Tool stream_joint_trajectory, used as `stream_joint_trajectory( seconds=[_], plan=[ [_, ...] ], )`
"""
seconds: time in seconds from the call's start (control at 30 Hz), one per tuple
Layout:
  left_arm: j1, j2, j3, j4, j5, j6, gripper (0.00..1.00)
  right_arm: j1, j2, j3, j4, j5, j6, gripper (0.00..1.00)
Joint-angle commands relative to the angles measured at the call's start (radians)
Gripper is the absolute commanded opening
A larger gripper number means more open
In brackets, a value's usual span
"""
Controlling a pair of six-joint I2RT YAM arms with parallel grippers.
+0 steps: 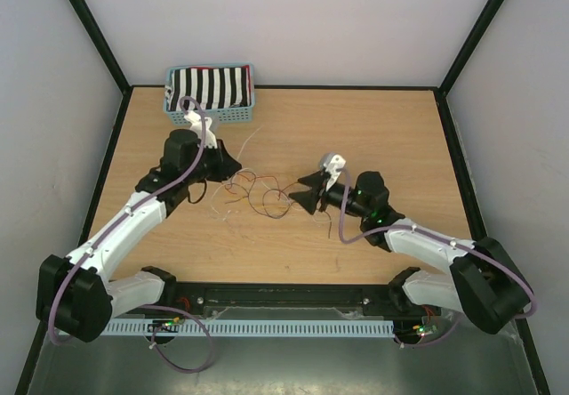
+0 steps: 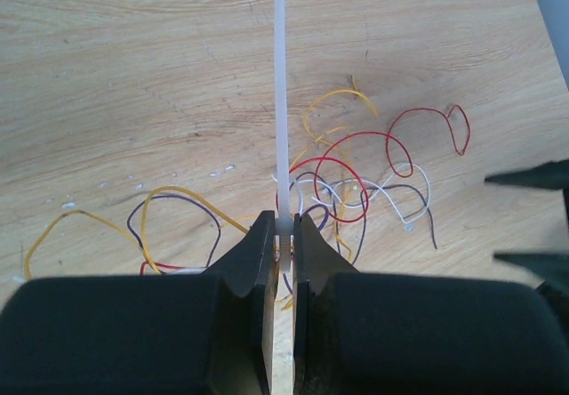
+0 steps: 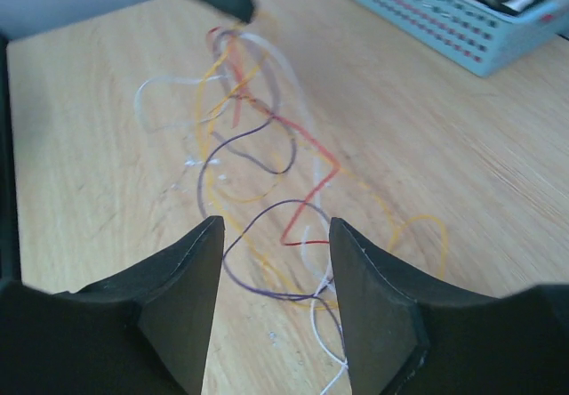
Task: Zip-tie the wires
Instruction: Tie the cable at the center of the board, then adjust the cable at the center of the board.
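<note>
My left gripper (image 2: 284, 228) is clamped on a white zip tie (image 2: 281, 101). Only my left wrist view makes this plain: the strip runs straight out from between the closed fingers, while from overhead it is just a faint pale line. The wires (image 1: 256, 190) lie in a loose tangle of red, yellow, dark and white loops on the table between my two grippers. My right gripper (image 3: 276, 235) has its fingers apart, and its wrist view shows strands crossing the gap between them; whether they touch I cannot tell. The table (image 1: 400, 137) is pale wood. A blue basket (image 1: 233, 115) of striped black-and-white cloth sits at its far left corner, and white walls with black frame edges surround it.
</note>
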Motion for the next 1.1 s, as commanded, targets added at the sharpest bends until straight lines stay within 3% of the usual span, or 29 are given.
stream_joint_trajectory(
  seconds=[0.0,0.37,0.9,1.07],
  plan=[
    [0.009,-0.021,0.056,-0.119,0.031,-0.046,0.0,0.084,0.009,-0.042,0.103,-0.04,-0.169,0.62],
    [0.009,0.011,0.065,-0.129,0.034,-0.028,0.0,0.097,0.002,-0.101,0.139,-0.001,-0.219,0.7],
    [0.009,0.033,0.062,-0.119,0.042,-0.038,0.0,0.101,-0.002,-0.124,0.154,0.003,-0.242,0.71],
    [0.009,0.041,0.065,-0.119,0.049,-0.055,0.0,0.153,0.0,-0.155,0.19,0.005,-0.301,0.69]
  ],
)
